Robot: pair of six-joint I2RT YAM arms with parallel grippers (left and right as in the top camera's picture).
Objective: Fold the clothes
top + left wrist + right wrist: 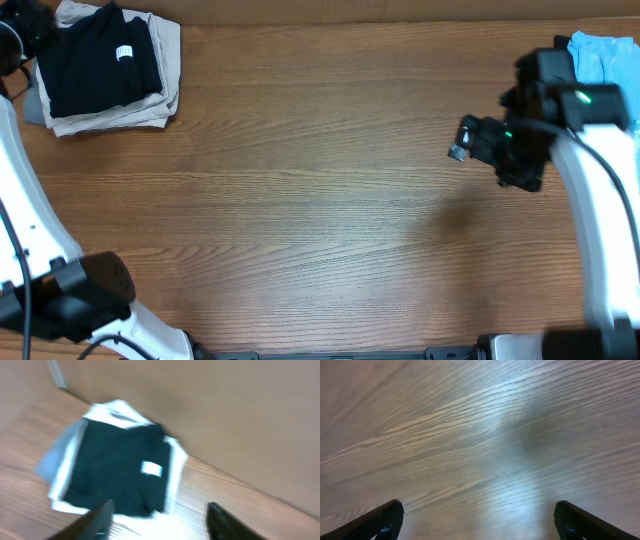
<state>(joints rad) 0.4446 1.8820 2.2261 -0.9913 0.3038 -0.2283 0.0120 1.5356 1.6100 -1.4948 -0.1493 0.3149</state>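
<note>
Your wooden bench (320, 200) is carrying the folded black T-shirt (95, 65) at the frame's upper left, lying atop a beige garment (168, 70). Your left jaws and right jaws are both gaping wide, gripping nothing.

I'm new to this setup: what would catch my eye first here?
The folded black T-shirt, white label up, lies on a beige garment in the far left corner. A light-blue shirt peeks out at the far right, near the open right pincer.
</note>
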